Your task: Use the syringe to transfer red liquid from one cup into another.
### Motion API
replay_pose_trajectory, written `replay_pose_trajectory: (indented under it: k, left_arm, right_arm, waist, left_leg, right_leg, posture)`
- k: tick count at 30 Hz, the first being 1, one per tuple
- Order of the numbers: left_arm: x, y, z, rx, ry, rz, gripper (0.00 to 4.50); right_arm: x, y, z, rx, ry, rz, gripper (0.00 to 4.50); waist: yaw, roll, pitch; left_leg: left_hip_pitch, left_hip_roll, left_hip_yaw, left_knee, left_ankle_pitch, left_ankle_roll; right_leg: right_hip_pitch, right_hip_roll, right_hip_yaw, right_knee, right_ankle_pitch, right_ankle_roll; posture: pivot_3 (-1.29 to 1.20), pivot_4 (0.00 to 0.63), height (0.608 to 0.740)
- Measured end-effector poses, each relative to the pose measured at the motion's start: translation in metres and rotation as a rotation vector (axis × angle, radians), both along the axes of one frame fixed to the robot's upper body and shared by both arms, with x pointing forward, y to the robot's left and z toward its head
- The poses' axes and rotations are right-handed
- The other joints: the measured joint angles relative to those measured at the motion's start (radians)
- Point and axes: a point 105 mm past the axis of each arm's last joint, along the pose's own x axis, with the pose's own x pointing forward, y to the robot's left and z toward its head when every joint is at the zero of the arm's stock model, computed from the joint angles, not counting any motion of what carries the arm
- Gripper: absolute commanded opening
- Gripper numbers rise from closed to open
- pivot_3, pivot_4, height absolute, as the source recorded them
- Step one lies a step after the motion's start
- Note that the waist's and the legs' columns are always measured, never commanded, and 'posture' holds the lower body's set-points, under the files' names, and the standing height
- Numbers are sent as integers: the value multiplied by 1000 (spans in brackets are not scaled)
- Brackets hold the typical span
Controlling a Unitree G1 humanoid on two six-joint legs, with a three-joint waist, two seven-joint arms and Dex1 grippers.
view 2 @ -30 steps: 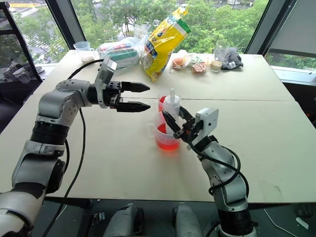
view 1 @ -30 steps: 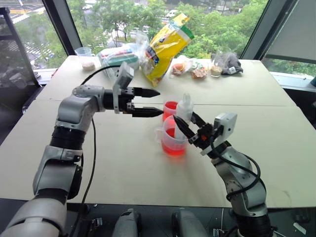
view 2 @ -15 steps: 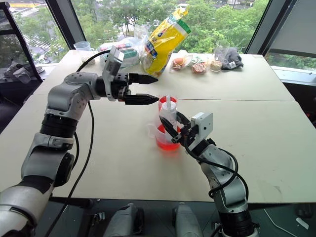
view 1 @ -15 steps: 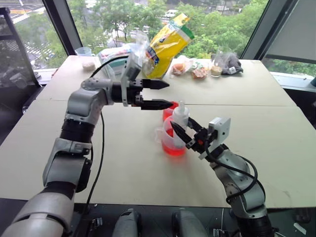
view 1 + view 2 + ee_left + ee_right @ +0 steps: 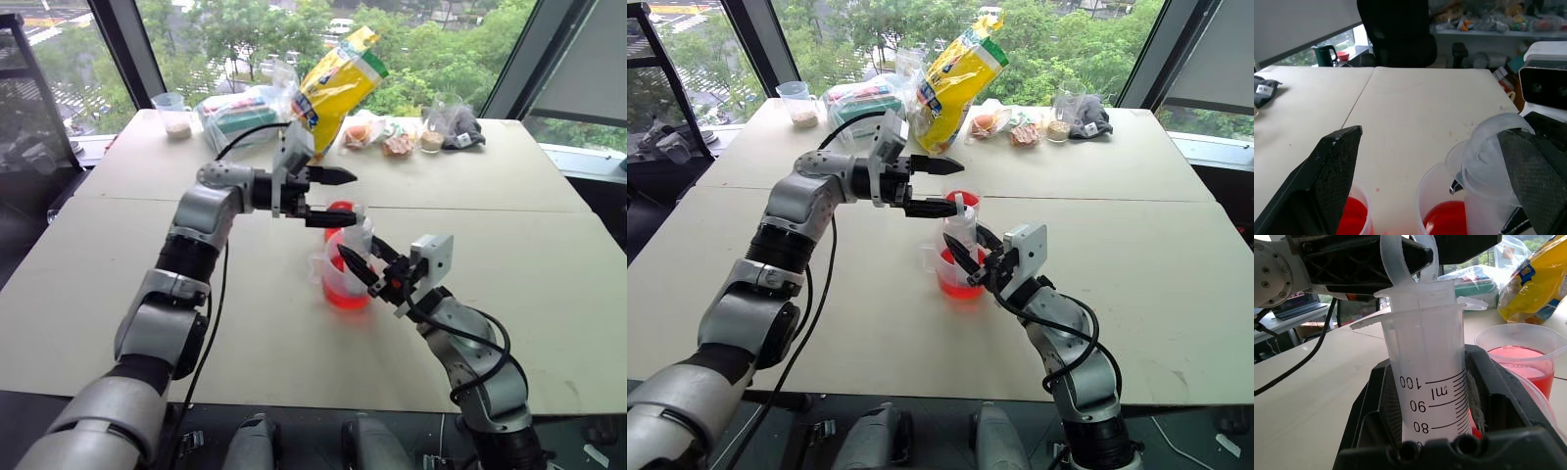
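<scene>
- The right gripper (image 5: pixel 972 262) has its fingers clamped on the syringe (image 5: pixel 1427 367), upright over the beaker (image 5: pixel 955 274) mid-bench, tip toward the red liquid (image 5: pixel 958 284).
- The left gripper (image 5: pixel 945 186), fingers wide apart and empty, hovers level beside the plunger, likely to work it; the narrower cup (image 5: pixel 960 203) stands just behind.

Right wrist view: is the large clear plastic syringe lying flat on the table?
No, the large clear plastic syringe stands upright, clamped between the right gripper's black fingers.
</scene>
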Motion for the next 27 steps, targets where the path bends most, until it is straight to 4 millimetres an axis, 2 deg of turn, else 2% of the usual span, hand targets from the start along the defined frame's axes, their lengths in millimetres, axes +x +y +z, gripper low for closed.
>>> replay_pose_trajectory:
  k: [3, 6, 13, 27]
  left_arm:
    - [1, -3, -2, -7, 16, -3, 4500]
    - [0, -5, -3, -10, 22, -13, 3658]
    - [-7, -12, -5, -12, 34, -77, 168]
    - [-7, -12, -3, -17, 49, -73, 72]
  right_arm:
    - [0, -1, -1, -7, 5, -2, 1417]
    - [1, -2, -1, -8, 8, -5, 1417]
    - [4, -6, 2, -6, 0, -29, 1417]
    - [6, -7, 4, -10, 22, -7, 1417]
  waist:
    - [-1, 0, 0]
    - [-1, 0, 0]
    - [1, 0, 0]
    - [-1, 0, 0]
  left_leg:
    - [0, 0, 0, 0, 0, 0]
    - [0, 0, 0, 0, 0, 0]
    - [0, 0, 0, 0, 0, 0]
    - [0, 0, -1, 0, 0, 0]
  right_leg:
    - [0, 0, 0, 0, 0, 0]
    - [0, 0, 0, 0, 0, 0]
    - [0, 0, 0, 0, 0, 0]
    - [0, 0, 0, 0, 0, 0]
  posture:
    - [0, 150, 740]
    - [0, 150, 740]
    - [0, 150, 740]
    - [0, 150, 740]
